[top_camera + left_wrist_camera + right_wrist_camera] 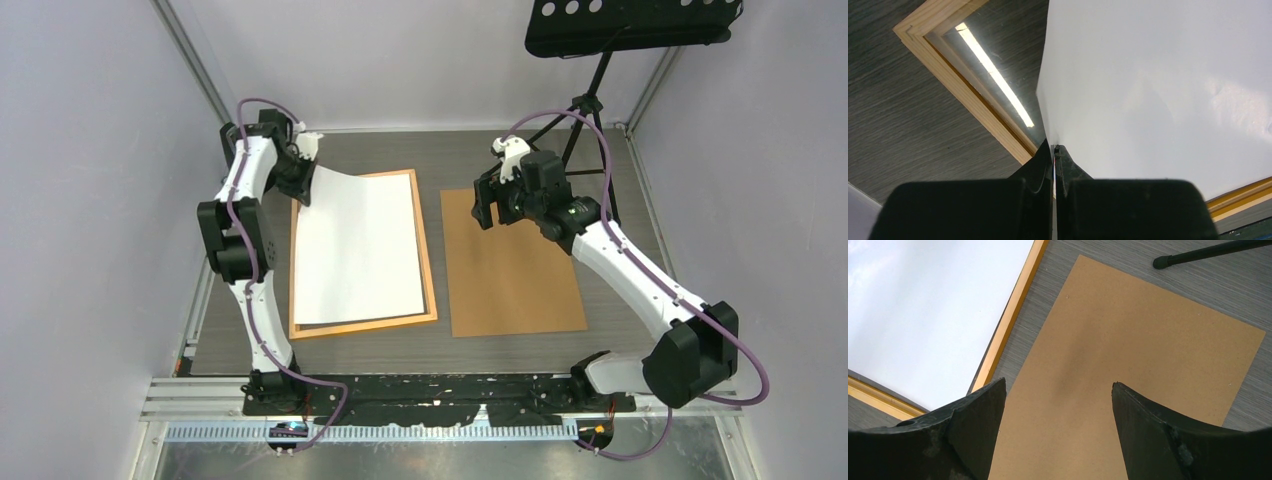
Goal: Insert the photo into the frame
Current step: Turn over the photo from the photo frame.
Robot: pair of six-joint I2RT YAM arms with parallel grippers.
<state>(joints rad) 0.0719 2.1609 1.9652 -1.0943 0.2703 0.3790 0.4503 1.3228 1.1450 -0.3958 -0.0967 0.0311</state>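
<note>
At the near end of the surface (330, 352), leaving the photo (360, 250) lying white side up, its near edge just inside the near rail of the frame (365, 326), probably as the hinge. Farther back, hovering the right tool (1058, 384) wide open and empty over the brown backing board (510, 265). At the far-left corner, pinching the lifted paper in the fully closed left tool (1053, 150), and ideally lowering it slowly, squaring the left edge against the inner lip before releasing.
</note>
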